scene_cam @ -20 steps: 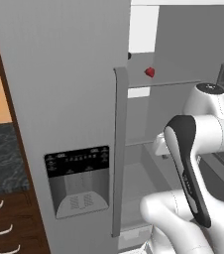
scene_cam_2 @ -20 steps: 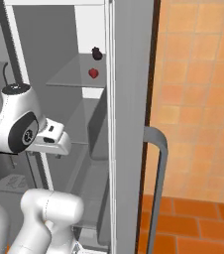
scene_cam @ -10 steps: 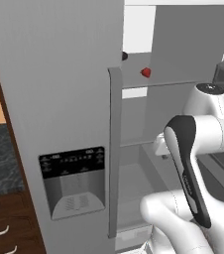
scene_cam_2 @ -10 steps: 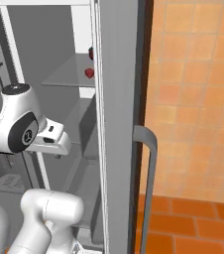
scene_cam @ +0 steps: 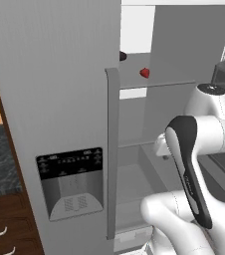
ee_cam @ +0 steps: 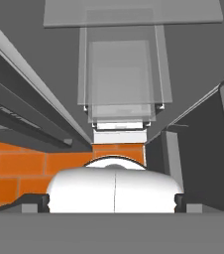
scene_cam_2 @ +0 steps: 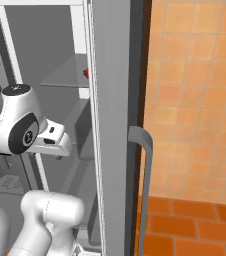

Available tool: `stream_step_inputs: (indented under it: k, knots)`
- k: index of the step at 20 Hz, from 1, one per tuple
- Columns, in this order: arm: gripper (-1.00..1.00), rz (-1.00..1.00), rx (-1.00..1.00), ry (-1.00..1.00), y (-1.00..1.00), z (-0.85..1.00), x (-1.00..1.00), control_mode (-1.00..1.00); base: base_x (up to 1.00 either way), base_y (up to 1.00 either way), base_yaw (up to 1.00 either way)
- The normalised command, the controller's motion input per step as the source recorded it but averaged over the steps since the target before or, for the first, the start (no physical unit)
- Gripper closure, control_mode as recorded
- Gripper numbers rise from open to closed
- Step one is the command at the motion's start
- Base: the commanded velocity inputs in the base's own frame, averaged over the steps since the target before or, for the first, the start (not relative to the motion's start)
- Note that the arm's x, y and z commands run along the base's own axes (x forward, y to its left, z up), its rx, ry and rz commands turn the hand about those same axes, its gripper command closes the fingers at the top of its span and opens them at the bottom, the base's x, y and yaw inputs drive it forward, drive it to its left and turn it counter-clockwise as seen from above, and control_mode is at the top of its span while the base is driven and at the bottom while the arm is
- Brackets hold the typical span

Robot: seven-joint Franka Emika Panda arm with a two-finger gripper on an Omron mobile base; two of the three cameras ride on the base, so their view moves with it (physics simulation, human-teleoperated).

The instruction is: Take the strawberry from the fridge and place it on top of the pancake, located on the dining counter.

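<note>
Left base view: the fridge (scene_cam: 59,99) is seen with its right door swung open and its left door closed, a long vertical handle (scene_cam: 112,149) running down the left door's edge and a black-panelled water dispenser (scene_cam: 72,182) set low at about 8 o'clock. The strawberry (scene_cam: 144,72) is seen resting on a glass shelf (scene_cam: 159,85) inside the open compartment, at about 1 o'clock in the picture. A small dark round item (scene_cam: 122,56) is partly hidden by the door edge, just up and to the 10 o'clock side of the strawberry. The white arm (scene_cam: 194,164) is folded at 4 o'clock, well below the shelf and apart from the fruit.

In the right base view a sliver of the strawberry (scene_cam_2: 86,73) is visible at the edge of the open door (scene_cam_2: 112,125), at about 11 o'clock, above the arm's elbow. An orange tiled wall (scene_cam_2: 195,90) and brick-red floor (scene_cam_2: 190,225) are seen at 3 o'clock.

In the hand view glass shelves (ee_cam: 119,74) and the floor are looked down upon. The gripper fingers are apart.
</note>
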Motion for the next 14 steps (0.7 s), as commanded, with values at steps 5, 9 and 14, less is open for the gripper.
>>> stream_step_inputs:
  k: [5, 9, 14]
  knots:
    - [-1.00, 0.00, 0.00, 0.00, 0.00, 0.00, 0.00, 1.00, 0.00, 0.00, 0.00]
    - [-1.00, 0.03, 0.00, -0.32, 0.00, 0.00, 0.02, -1.00, 0.00, 0.00, 0.00]
    - [-1.00, 0.05, 0.00, -0.45, -0.01, 0.36, 0.00, -1.00, 0.00, 0.00, 0.00]
